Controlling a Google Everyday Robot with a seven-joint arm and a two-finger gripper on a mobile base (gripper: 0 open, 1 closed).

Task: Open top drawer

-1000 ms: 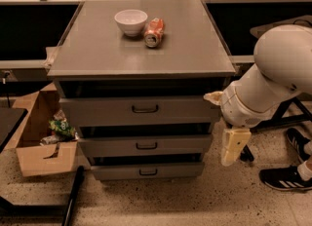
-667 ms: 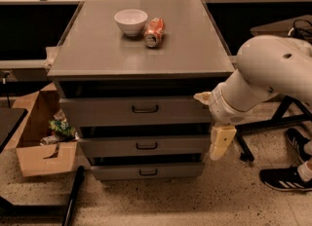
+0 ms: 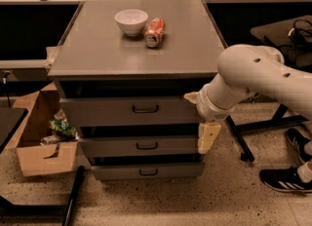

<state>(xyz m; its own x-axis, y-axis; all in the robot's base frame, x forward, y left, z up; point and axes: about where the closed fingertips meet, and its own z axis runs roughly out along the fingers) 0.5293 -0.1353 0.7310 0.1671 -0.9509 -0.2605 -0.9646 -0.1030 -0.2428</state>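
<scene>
The top drawer (image 3: 112, 112) is the tallest of three grey drawer fronts under the grey cabinet top (image 3: 97, 49). Its dark wire handle (image 3: 145, 108) sits at the centre, and the drawer looks closed. My gripper (image 3: 208, 137) hangs pointing down from the white arm (image 3: 253, 74), in front of the cabinet's right edge. It is level with the middle drawer (image 3: 112, 147), to the right of and below the top drawer's handle, and it touches no handle. The bottom drawer (image 3: 122, 171) is below.
A white bowl (image 3: 131, 21) and a soda can (image 3: 154, 31) lying on its side sit on the cabinet top. A cardboard box (image 3: 41, 144) with rubbish stands on the floor at left. A dark pole (image 3: 73, 198) lies on the floor. A person's shoe (image 3: 285, 178) and black chair legs (image 3: 241, 142) are at right.
My arm and gripper have moved left, from beside the cabinet to its right front edge. The drawers have not moved.
</scene>
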